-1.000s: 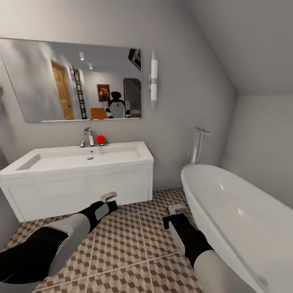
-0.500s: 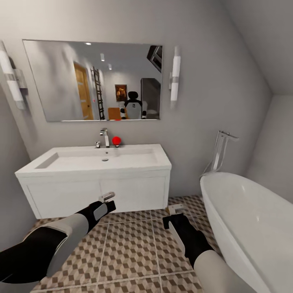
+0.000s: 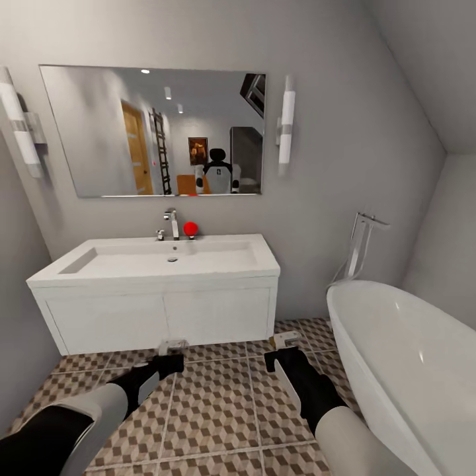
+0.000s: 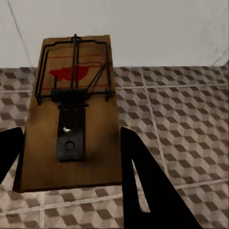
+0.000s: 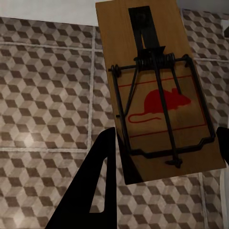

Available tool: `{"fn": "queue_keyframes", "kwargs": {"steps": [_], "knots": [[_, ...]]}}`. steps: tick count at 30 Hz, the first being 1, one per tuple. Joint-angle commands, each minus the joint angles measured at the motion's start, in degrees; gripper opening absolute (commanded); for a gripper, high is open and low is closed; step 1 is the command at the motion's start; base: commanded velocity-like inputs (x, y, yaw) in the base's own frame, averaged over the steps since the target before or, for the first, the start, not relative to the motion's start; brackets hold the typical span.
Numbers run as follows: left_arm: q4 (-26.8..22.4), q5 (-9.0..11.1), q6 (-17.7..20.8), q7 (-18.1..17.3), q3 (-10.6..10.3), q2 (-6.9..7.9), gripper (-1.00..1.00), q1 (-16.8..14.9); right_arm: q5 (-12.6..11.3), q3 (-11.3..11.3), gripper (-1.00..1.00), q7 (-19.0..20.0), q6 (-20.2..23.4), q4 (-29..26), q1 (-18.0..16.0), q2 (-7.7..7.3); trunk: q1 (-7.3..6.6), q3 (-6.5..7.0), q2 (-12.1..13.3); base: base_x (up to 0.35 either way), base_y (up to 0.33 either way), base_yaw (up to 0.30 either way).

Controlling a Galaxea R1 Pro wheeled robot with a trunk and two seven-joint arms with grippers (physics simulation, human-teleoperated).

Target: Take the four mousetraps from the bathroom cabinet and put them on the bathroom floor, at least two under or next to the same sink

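Presently, one mousetrap (image 4: 71, 112) is held between the fingers of the left gripper (image 3: 173, 345), low over the bathroom floor (image 3: 218, 410) just in front of the white vanity under the sink (image 3: 165, 259). A second mousetrap (image 5: 160, 90) is clamped in the right gripper (image 3: 285, 340), above the tiles between the vanity and the bathtub (image 3: 410, 370). A red ball (image 3: 190, 229) is noted beside the chrome tap (image 3: 172, 222).
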Motion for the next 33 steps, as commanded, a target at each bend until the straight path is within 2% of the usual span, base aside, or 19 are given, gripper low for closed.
{"fn": "queue_keyframes", "kwargs": {"steps": [1, 5, 8, 9, 17, 26, 33], "knots": [[0.09, -0.73, -0.42, -2.48, -0.43, 0.19, -1.0, 0.2, -0.26, 0.2, -1.0, -0.35, 0.3, -0.05, -0.04, -0.02, 0.0, -0.06, -0.04, 0.0, 0.0, 0.0], [0.13, -2.54, -0.63, -5.25, -0.44, 0.41, -1.0, 1.21, -0.26, 0.2, -1.0, -0.33, 0.34, -0.05, -0.04, -0.08, 0.0, -0.06, -0.04, 0.0, 0.0, 0.0], [0.12, -2.84, -0.69, -5.65, -0.44, 0.58, -1.0, 1.7, -0.26, 0.26, -1.0, -0.36, 0.31, -0.05, -0.04, -0.1, 0.0, -0.06, -0.04, 0.0, 0.0, 0.0], [0.11, -2.92, -0.73, -5.87, -0.44, 1.09, -1.0, 2.05, -0.07, 0.33, -1.0, -0.4, 0.28, -0.05, -0.04, -0.07, 0.0, -0.06, -0.04, 0.0, 0.0, 0.0], [0.11, -3.18, -0.88, -6.1, -0.44, 2.3, -1.0, 2.3, 0.17, 0.27, -1.0, -1.38, 0.62, -0.52, -0.04, -0.01, 0.0, -0.06, -0.04, 0.0, 0.0, 0.037], [0.1, -3.07, -0.65, -6.09, -0.43, 2.3, -1.0, 2.31, -0.29, 0.13, -1.0, -2.49, 0.27, -0.32, -0.04, 0.11, 0.0, -0.06, -0.04, 0.0, 0.0, 0.272], [0.11, -2.92, -0.4, -6.12, -0.31, 2.12, -1.0, 2.31, -0.76, -0.13, -1.0, -2.56, 0.11, 1.17, -0.04, 0.0, 0.0, -0.06, -0.04, 0.0, 0.0, 0.066]]}}
